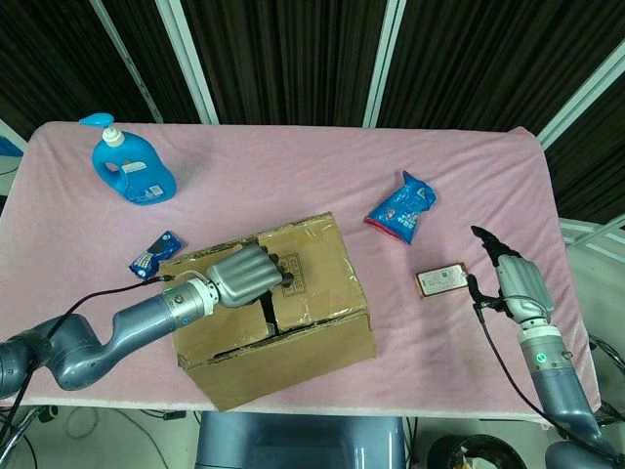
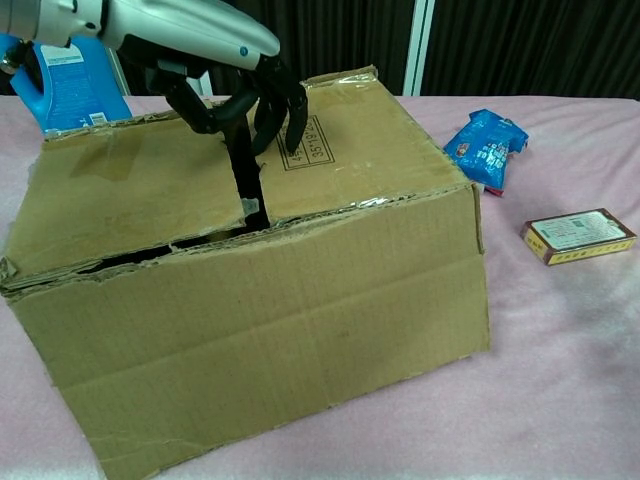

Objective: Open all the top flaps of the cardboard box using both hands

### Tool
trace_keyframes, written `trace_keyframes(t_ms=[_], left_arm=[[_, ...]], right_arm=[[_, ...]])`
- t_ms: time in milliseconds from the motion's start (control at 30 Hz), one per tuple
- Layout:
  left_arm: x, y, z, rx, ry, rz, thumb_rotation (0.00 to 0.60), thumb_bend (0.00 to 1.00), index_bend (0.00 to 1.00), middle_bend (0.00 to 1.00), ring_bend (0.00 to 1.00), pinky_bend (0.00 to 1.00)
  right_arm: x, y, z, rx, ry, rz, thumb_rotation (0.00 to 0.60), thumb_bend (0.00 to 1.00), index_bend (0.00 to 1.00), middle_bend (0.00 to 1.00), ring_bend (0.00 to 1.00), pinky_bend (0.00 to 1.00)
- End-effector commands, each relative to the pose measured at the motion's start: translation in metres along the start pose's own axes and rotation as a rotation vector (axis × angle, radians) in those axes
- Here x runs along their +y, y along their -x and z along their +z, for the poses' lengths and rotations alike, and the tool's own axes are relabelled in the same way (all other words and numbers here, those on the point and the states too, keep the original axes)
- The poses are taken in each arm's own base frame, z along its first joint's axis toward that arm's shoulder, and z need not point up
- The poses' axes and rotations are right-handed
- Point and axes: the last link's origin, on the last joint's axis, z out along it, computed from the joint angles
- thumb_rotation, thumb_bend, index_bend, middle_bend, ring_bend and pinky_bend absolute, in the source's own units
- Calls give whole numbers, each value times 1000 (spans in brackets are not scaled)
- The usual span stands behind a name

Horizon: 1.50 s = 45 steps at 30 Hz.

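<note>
Head view high, looking down on whole table, chest view low, close — both share cardboard box.

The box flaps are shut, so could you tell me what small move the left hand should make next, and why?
Probably hook under an edge and lift: the left hand hovers over the dark gap between the box's two top flaps, fingers curled down.
</note>
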Motion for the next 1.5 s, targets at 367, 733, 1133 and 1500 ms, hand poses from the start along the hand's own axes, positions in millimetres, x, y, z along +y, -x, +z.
trace_keyframes(t_ms=[367,733,1133,1500], left_arm=[[3,11,10,-96,10,32,600,999,398,552,395,460],[6,-15,1,-57,4,1,600,1000,461,652,484,536],[9,-42,-40,-91,-17,-97,600,1000,457,650,483,536],[9,-49,-76,-120,-69,-211,600,1000,456,649,483,536]], right_arm=[[0,0,1,3,-5,1,600,566,82,144,208,236],[2,0,2,2,6,12,600,566,82,144,208,236],[1,2,1,-2,6,8,600,567,83,144,208,236],[0,2,1,3,4,11,600,567,82,144,208,236]])
